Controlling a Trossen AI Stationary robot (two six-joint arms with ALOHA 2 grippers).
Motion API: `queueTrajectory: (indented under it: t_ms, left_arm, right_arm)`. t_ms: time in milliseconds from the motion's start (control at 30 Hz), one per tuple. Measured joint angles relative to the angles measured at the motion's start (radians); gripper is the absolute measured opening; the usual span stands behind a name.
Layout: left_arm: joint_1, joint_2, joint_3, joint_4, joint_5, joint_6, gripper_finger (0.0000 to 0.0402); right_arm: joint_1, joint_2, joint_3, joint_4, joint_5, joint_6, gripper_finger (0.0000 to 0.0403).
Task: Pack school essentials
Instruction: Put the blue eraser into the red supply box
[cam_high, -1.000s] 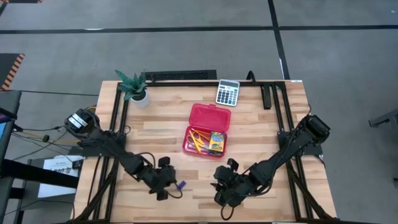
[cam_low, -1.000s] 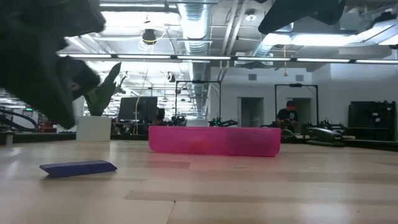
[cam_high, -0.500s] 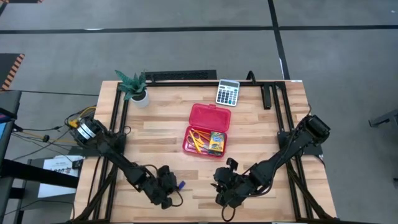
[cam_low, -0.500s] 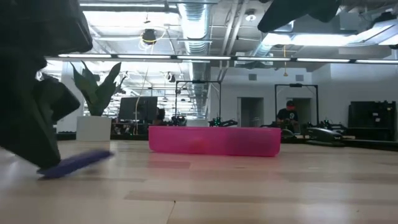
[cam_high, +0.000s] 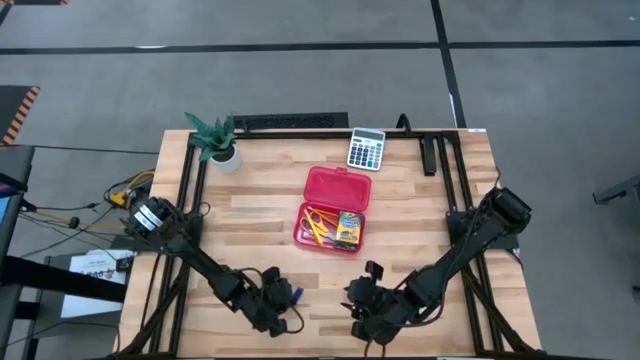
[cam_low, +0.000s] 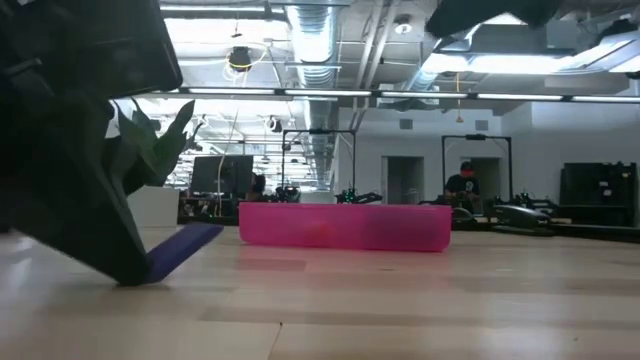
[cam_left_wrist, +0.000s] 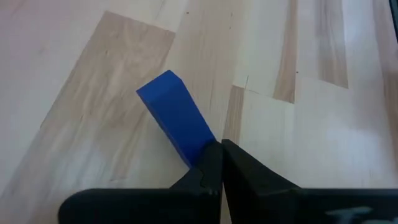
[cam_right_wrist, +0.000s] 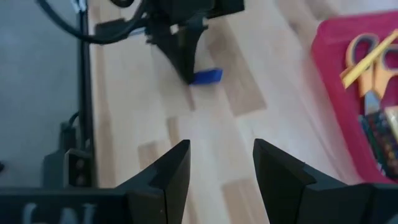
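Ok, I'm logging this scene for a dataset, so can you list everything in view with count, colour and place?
Blue piece: 1, blue, front left of the table, tilted, one end lifted.
Case: 1, red, open, table centre.
Scissors: 1, yellow-orange handles, inside the case.
Crayon box: 1, green-yellow, inside the case.
Calculator: 1, grey, back edge.
Potted plant: 1, green, back left.
Table: 1, light wood.
Left gripper: shut, empty, touching the blue piece.
Right gripper: open, front centre, empty.
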Motion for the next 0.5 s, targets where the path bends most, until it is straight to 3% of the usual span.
queueTrajectory:
  t_ms: [133,367,500]
  left_arm:
    - [-0.003,0.013,0.001,-0.002,-0.005,-0.014,0.0]
    - [-0.003,0.022,0.0,-0.008,-0.003,-0.032,0.0]
    - [-0.003,0.023,0.0,-0.009,-0.006,-0.033,0.0]
  right_arm:
    - [-0.034,0.025,-0.104,0.223,0.051,-0.007,0.0187]
    - [-0.138,0.117,-0.307,0.842,-0.121,-0.041,0.0242]
    - [-0.172,0.226,-0.316,1.009,-0.165,-0.06,0.0259]
